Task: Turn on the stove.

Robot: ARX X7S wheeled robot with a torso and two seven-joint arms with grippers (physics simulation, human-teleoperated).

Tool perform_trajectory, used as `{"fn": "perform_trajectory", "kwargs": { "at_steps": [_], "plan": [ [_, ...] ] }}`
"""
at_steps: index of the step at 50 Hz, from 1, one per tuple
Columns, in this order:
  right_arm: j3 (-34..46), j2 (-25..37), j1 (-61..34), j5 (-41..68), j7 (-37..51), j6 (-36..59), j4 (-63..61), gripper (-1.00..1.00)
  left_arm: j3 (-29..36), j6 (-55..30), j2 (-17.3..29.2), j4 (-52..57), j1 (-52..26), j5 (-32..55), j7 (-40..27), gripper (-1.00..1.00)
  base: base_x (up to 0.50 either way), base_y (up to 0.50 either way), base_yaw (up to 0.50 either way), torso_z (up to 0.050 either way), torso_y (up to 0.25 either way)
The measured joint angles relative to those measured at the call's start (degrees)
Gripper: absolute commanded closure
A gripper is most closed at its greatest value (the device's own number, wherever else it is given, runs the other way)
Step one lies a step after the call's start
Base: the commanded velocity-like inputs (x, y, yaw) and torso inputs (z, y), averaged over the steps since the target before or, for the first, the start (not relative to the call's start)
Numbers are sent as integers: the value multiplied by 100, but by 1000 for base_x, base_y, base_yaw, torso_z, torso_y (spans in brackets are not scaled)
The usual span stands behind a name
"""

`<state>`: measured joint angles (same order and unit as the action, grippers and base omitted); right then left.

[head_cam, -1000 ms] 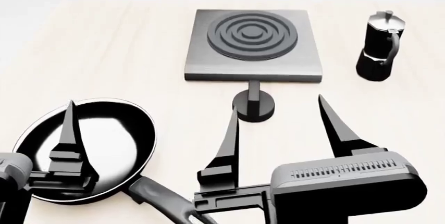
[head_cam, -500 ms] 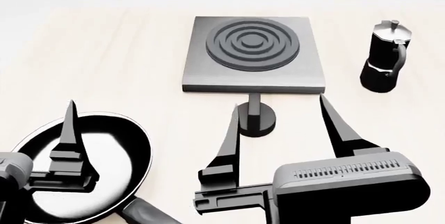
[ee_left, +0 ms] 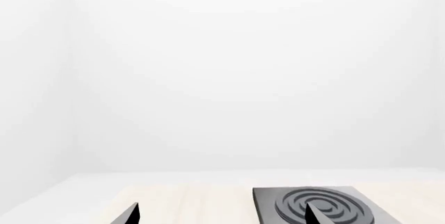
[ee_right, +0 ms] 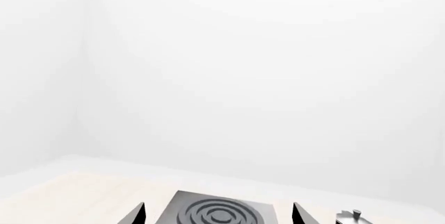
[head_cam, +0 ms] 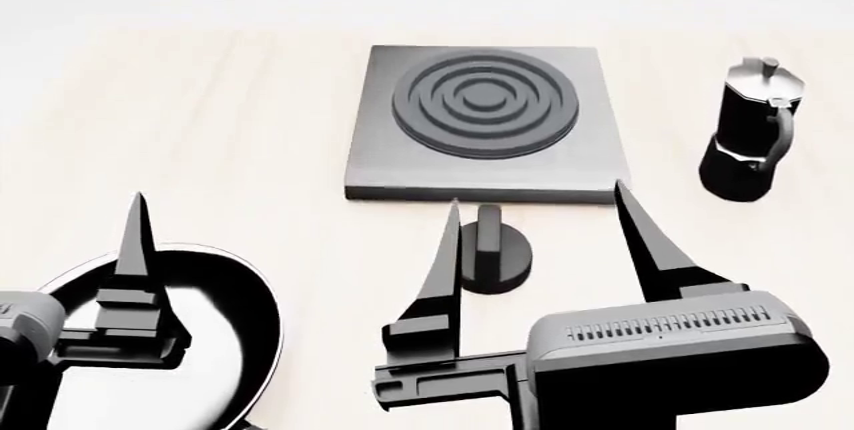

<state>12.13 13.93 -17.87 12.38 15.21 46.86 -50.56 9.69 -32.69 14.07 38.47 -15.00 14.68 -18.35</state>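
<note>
From our head camera, the pale table (head_cam: 200,120) carries the stove (head_cam: 487,120) at centre, its knob (head_cam: 490,255) just in front, partly hidden by one finger of our right gripper (head_cam: 541,210) — jaws spread wide, holding nothing. The frying pan (head_cam: 200,300) runs off the lower left edge behind our left gripper (ee_left: 219,214), whose tips stand well apart. The moka pot (head_cam: 750,130) stands right of the stove — wrist views catch only slivers.
</note>
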Motion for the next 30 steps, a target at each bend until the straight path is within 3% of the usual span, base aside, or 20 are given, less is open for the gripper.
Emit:
{"fn": "perform_trajectory", "kwargs": {
  "at_steps": [30],
  "plan": [
    [10, 54, -1, 90, 83, -42, 9, -100, 53, 65, 58, -47, -2, 49, -68, -100, 131, 0, 0, 0, 0]
  ]
}}
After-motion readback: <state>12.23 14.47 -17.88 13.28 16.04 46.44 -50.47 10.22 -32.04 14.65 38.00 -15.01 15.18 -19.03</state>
